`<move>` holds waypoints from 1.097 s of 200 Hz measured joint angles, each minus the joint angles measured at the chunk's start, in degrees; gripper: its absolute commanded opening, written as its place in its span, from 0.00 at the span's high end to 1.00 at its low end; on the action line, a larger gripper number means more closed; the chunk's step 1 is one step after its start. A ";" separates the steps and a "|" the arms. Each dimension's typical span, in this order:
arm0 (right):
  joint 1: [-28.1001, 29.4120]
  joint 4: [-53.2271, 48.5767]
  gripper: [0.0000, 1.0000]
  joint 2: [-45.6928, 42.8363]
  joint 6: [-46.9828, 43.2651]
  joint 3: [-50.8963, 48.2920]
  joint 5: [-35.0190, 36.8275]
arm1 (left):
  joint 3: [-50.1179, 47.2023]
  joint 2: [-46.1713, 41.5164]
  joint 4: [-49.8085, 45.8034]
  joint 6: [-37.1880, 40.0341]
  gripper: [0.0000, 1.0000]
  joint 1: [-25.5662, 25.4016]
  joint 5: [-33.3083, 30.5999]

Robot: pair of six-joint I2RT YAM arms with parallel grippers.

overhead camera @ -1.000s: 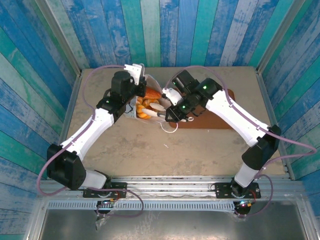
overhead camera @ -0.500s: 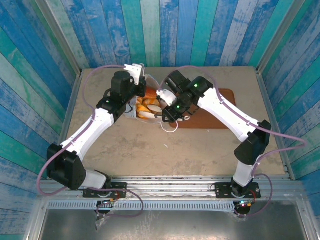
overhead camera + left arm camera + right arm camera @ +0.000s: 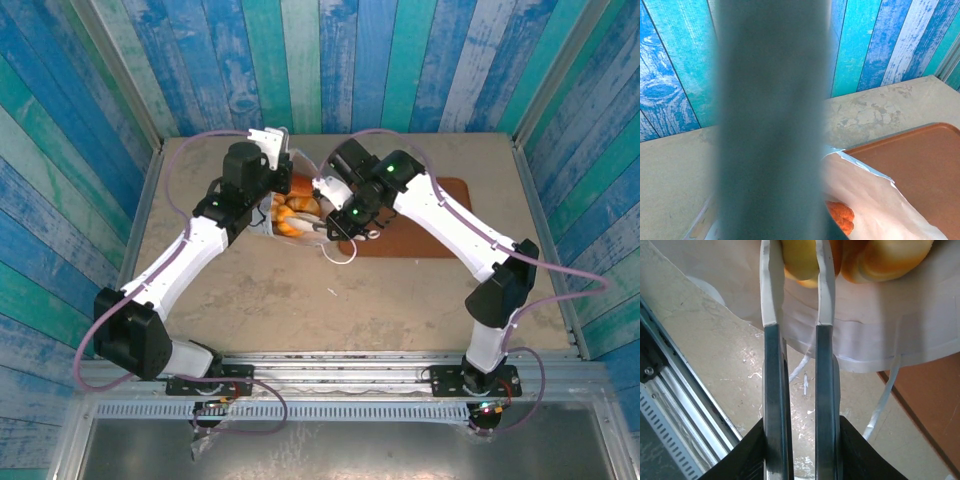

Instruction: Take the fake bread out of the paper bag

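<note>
My right gripper (image 3: 792, 257) pinches a roll (image 3: 801, 269) in the bag (image 3: 880, 335); left gripper (image 3: 272, 150) pressed shut at its 11 o'clock rim. Nothing out yet.

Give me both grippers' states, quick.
Left gripper: closed, apparently pinching the paper bag at its rim.
Right gripper: closed on a fake bread roll inside the bag.

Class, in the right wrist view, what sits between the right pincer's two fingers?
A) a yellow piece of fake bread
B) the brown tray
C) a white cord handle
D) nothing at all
A: a yellow piece of fake bread fills the gap between the white pads of the right pincer, at the mouth of the paper bag.
</note>
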 measured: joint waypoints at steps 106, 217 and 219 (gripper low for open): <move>-8.39 10.01 0.73 -23.63 10.32 -16.55 -5.81 | 0.00 0.00 0.28 -1.68 1.00 -0.09 -3.45; -34.21 16.63 0.71 -40.83 19.39 -35.80 -12.00 | 0.00 -0.07 0.31 -2.75 1.00 -0.09 -3.72; -34.69 16.83 0.71 -40.87 19.56 -36.26 -12.33 | 0.00 -0.07 0.31 -2.75 1.00 -0.09 -3.72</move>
